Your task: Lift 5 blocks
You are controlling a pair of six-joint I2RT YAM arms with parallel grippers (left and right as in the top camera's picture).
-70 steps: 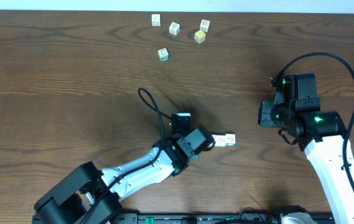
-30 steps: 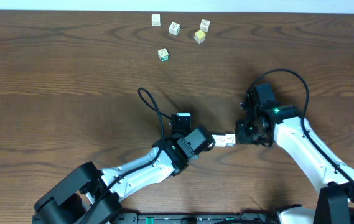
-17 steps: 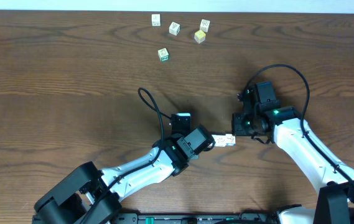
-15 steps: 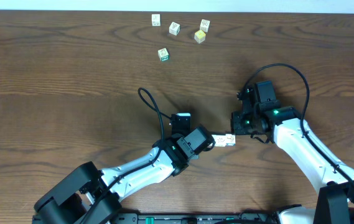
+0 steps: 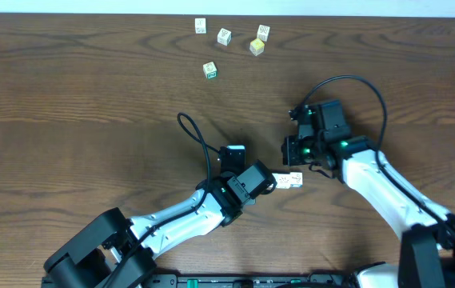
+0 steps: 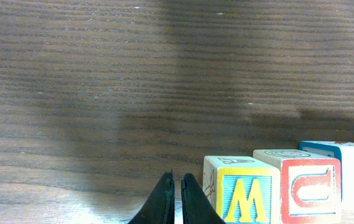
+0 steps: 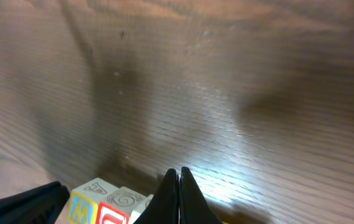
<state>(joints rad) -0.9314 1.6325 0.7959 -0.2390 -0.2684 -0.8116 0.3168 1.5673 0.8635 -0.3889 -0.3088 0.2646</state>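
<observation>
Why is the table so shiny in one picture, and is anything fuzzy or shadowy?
Right wrist view: light bounces off the table as a white shiny patch, and the far part of the table looks fuzzy. Left wrist view: wide dark shadows cross the table, but the blocks look sharp. Overhead view: the light is even, with no glare.

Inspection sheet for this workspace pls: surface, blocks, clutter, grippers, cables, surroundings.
Surface: dark wooden table, no spills seen.
Job's things: row of blocks at mid-table between the arms; full count hidden.
Clutter: five loose blocks near the far edge.
Grippers: left gripper shut, beside the row's W block; right gripper shut, holding nothing, close to the row.
Cables: left arm's black loop and right arm's black loop, both off the blocks.
Surroundings: pale strip beyond the far edge; nothing else seen.
</observation>
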